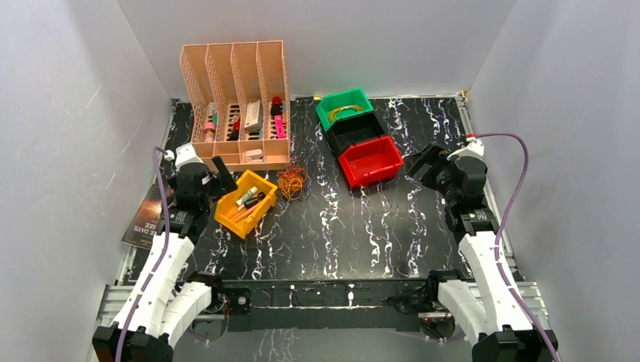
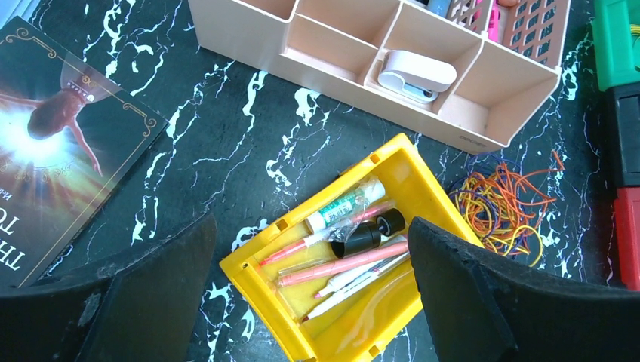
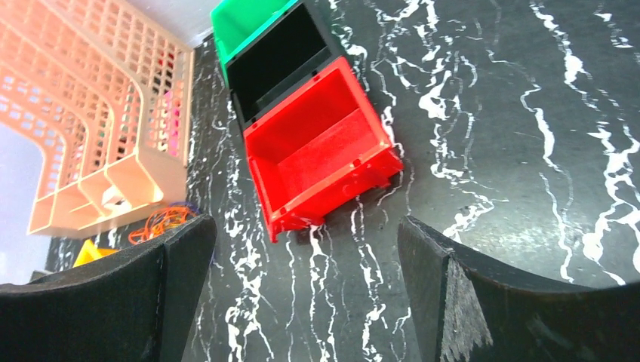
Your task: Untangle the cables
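Bare black marbled tabletop (image 1: 340, 241) spreads nearest. The left gripper (image 2: 309, 226) gapes wide over a yellow plastic bin (image 2: 249, 275); the right gripper (image 3: 302, 226) is equally wide. The thin orange, yellow and purple wire cables (image 2: 502, 207) lie at the bin's two o'clock, just beside its edge.

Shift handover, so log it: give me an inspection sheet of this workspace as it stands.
surface: black marbled table.
job's things: cables, one orange, yellow and purple tangle on the table beside the yellow bin; not gripped.
clutter: pens in the yellow bin; peach organizer; green bin with yellowish loops, black bin, red bin in a row; book at the left edge.
hands: left hand open above the yellow bin; right hand open, facing the red bin; both empty.
cables: lilac cords along both arms.
surroundings: grey walls on three sides.
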Robot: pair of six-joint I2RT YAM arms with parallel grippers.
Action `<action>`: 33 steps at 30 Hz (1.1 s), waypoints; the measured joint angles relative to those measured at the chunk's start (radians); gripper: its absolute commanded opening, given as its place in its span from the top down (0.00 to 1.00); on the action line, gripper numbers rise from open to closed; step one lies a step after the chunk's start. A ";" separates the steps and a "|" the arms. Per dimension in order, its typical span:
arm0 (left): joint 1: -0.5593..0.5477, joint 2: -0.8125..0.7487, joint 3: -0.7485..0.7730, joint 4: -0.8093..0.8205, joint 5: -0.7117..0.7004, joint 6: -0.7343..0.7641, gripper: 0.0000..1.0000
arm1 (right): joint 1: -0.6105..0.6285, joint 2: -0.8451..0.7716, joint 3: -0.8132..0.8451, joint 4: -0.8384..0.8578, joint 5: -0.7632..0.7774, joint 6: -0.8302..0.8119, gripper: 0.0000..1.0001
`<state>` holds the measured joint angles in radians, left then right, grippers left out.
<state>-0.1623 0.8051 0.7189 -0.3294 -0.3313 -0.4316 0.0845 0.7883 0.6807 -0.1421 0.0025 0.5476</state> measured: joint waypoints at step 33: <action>0.119 0.123 0.017 0.001 0.169 -0.014 0.02 | 0.399 0.809 0.384 0.073 0.127 0.107 0.02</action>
<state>-0.0437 0.9279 0.7357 -0.3286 -0.1623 -0.4458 0.4831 1.5970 1.0645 -0.0692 0.1291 0.6544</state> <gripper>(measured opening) 0.983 0.983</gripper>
